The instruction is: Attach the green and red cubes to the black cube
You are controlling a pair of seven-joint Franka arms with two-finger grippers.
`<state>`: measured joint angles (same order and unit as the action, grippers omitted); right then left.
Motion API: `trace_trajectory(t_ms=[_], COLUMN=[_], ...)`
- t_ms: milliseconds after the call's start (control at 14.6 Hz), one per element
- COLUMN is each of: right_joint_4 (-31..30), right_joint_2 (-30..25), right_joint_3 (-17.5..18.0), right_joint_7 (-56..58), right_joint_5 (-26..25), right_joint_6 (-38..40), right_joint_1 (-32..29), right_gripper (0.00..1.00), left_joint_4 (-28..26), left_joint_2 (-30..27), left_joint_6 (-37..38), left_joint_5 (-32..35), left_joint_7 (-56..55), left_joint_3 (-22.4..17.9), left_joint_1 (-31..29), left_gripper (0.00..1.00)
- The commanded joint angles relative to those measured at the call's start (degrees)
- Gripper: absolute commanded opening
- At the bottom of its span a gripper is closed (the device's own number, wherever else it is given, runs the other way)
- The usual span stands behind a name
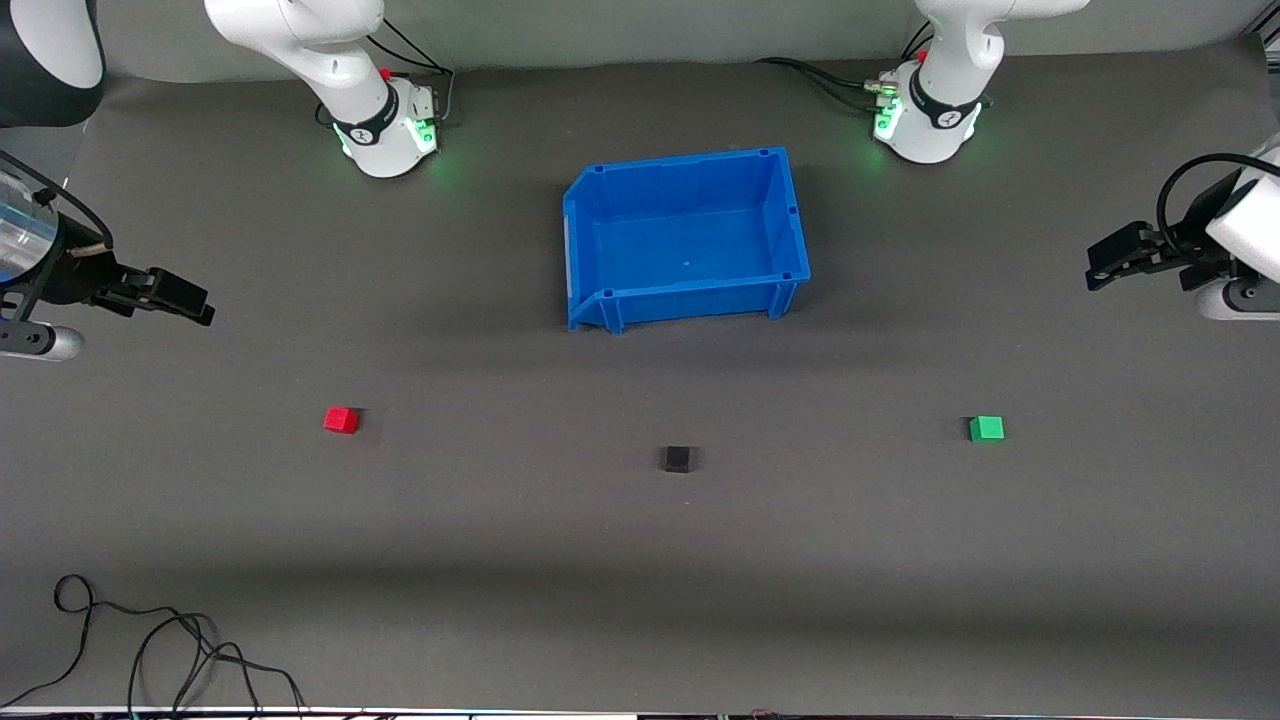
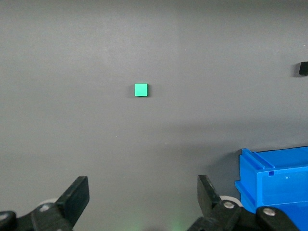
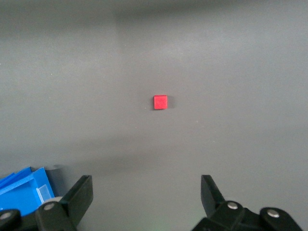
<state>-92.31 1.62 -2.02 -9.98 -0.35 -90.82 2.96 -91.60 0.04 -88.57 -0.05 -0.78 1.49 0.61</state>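
A small black cube [image 1: 678, 459] lies on the grey mat, nearer to the front camera than the blue bin. A red cube [image 1: 341, 420] lies toward the right arm's end and shows in the right wrist view [image 3: 160, 102]. A green cube [image 1: 986, 428] lies toward the left arm's end and shows in the left wrist view [image 2: 141, 90], where the black cube [image 2: 302, 69] sits at the edge. My right gripper [image 1: 190, 300] hangs open and empty above the mat at the right arm's end [image 3: 144, 192]. My left gripper [image 1: 1105, 262] hangs open and empty at the left arm's end [image 2: 143, 192].
An empty blue bin [image 1: 600, 210] stands mid-table between the arm bases; it also shows in the left wrist view [image 2: 274, 178] and the right wrist view [image 3: 24, 192]. A loose black cable [image 1: 160, 650] lies at the mat's near edge toward the right arm's end.
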Motion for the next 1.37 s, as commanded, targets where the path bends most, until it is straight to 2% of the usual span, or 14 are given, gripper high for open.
trace_trajectory(t_ms=[0, 822, 1164, 1301], right_joint_4=[-0.68, -0.76, -2.16, -6.71], right_joint_2=[-0.48, -0.65, 1.1, 1.11], right_joint_3=[-0.18, -0.71, -0.71, -0.71], right_joint_7=[0.92, 0.48, 0.22, -0.04], right_joint_5=[-1.32, -0.44, -0.44, -0.44], right_joint_6=[-0.67, -0.67, -2.07, -7.32], right_joint_1=[0.3, 0.21, 0.21, 0.21], right_gripper=[0.99, 0.99, 0.99, 0.99], left_joint_4=[1.34, 3.1, 3.19, 3.19], left_joint_2=[0.4, 1.37, 2.25, 2.33], left_joint_6=[1.12, 1.12, 0.85, 0.77], left_joint_5=[1.02, 0.93, 0.14, -0.82], left_joint_7=[-0.36, -0.89, -19.3, -28.97], left_joint_3=[-0.08, -0.17, -0.17, -0.61], left_joint_1=[0.44, 0.44, -0.17, -0.44], left_gripper=[1.0, 1.0, 1.0, 1.0])
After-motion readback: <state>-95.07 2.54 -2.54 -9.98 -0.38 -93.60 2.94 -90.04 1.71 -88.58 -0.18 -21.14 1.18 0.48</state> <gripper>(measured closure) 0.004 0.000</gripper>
